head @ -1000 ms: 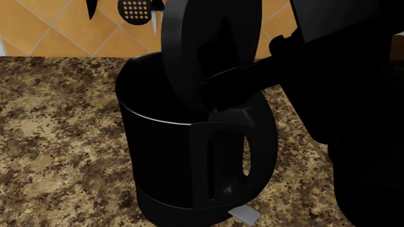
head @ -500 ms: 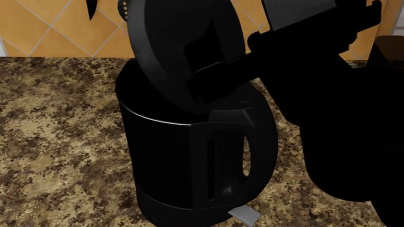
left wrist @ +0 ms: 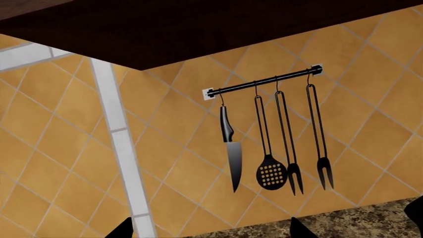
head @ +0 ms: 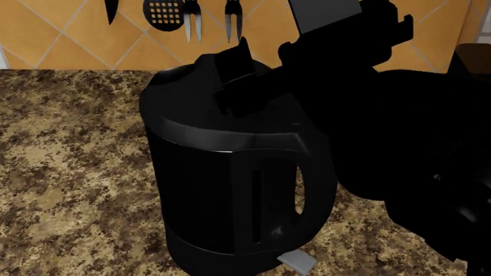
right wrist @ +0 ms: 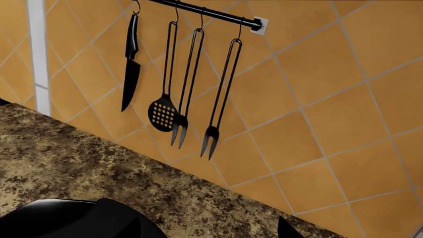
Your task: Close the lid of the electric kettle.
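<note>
The electric kettle [head: 199,190] stands on the speckled countertop, with its loop handle [head: 316,184] to the right and a grey tab [head: 298,261] at its base. The lid [head: 180,95] lies down flat on the kettle's top. My right gripper [head: 234,72] reaches in from the right and rests against the lid's top, open and holding nothing. In the right wrist view the lid [right wrist: 53,220] shows as a black curve beside the right gripper [right wrist: 205,230]. My left gripper [left wrist: 210,232] is open and empty, facing the tiled wall, and is out of the head view.
A rail [head: 172,14] on the orange tiled wall holds a knife, a slotted spoon and two forks, behind the kettle. The granite countertop [head: 69,149] spreads to the left. A dark cabinet underside [left wrist: 198,29] hangs above. A dark object [head: 474,57] sits at the far right.
The lid has swung down from nearly upright to flat on the kettle's top. My right gripper and arm have moved left and down with it.
</note>
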{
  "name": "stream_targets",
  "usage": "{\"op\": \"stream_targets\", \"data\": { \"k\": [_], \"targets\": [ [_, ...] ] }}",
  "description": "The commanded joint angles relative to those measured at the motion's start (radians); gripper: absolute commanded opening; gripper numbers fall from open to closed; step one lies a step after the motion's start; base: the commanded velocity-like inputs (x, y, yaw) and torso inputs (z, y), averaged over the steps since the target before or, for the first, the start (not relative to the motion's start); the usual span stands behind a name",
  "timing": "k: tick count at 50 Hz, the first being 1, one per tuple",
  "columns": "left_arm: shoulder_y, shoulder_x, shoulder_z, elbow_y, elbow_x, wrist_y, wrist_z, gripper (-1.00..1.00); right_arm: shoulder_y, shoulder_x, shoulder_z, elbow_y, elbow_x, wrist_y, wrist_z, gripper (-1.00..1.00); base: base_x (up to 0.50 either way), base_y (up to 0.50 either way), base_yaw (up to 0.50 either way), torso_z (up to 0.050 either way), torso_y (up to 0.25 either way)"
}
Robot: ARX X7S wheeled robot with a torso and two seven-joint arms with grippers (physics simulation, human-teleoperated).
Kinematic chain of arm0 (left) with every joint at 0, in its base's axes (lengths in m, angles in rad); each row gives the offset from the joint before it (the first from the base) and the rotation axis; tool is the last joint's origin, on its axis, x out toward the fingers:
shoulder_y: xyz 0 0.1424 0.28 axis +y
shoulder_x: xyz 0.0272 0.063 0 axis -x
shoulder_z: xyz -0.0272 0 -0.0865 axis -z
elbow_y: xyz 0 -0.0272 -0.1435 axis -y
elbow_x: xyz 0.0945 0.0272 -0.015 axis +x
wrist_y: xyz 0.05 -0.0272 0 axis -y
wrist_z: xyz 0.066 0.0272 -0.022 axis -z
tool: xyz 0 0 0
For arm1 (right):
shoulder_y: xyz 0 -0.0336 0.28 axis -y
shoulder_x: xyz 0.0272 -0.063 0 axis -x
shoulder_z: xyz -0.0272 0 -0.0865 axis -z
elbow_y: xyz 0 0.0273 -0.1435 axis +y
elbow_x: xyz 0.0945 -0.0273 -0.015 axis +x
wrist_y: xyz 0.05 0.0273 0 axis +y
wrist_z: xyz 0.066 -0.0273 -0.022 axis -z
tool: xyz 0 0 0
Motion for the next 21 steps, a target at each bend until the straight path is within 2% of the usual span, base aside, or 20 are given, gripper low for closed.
{"op": "stream_targets", "data": {
  "k": [1,8,21],
  "targets": [
    [0.009,-0.012,-0.011,-0.002,-0.006,0.008,0.001,1.00,-0.047,-0.040,-0.073,0.096,-0.069,-0.050,-0.065,1.00,0.00,0.00,0.00,0.000,0.000],
    [0.022,-0.010,-0.007,-0.003,0.007,0.019,0.007,1.00,-0.041,-0.015,-0.028,0.026,-0.014,-0.023,-0.015,1.00,0.00,0.00,0.00,0.000,0.000],
    [0.009,-0.003,0.004,0.006,-0.016,0.013,-0.015,1.00,-0.103,0.120,0.152,-0.300,0.290,0.059,0.231,1.00,0.00,0.00,0.00,0.000,0.000]
  ]
}}
